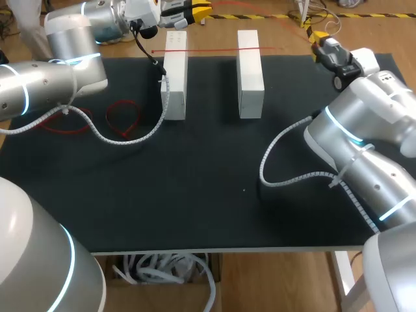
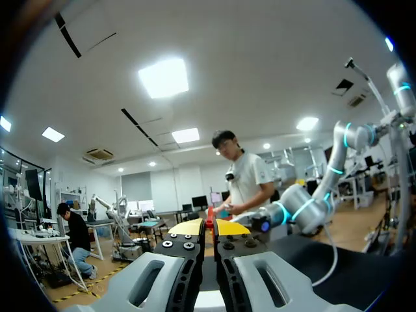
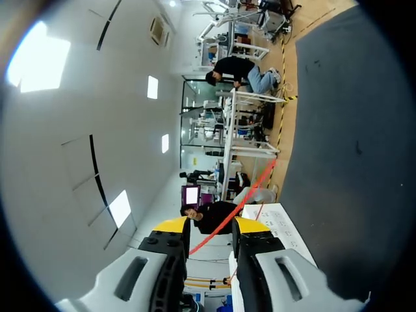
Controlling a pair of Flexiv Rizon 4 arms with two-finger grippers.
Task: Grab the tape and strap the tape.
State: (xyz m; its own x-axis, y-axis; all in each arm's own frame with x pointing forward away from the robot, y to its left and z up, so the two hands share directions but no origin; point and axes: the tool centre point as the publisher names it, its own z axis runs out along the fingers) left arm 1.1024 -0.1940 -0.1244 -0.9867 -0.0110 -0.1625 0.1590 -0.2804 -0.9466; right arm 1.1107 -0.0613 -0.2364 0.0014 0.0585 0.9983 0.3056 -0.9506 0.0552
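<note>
1. The black table (image 1: 195,195) carries two white blocks lying side by side, well apart: the left block (image 1: 174,84) and the right block (image 1: 250,84).
2. The red tape (image 1: 214,49) runs straight across the far ends of both blocks and passes a little beyond each.
3. Two red loops (image 1: 122,118) (image 1: 62,123) lie flat on the table beside the left block.
4. Our left arm (image 1: 58,71) enters from the left. The left gripper (image 1: 198,11) sits past the table's far edge, beyond the left block.
5. In the left wrist view the left gripper (image 2: 209,227) has its fingers close together. A short red piece (image 2: 209,218) stands between the yellow tips and appears to touch both.
6. Our right arm (image 1: 364,143) enters from the right. The right gripper (image 1: 320,38) sits at the table's far edge, left of the far right corner, near the tape's right end.
7. In the right wrist view the right gripper (image 3: 211,225) has its fingers apart. The tape (image 3: 234,211) shows in the gap and runs away ahead, beside a white block (image 3: 279,224). We cannot tell whether it touches either finger.
</note>
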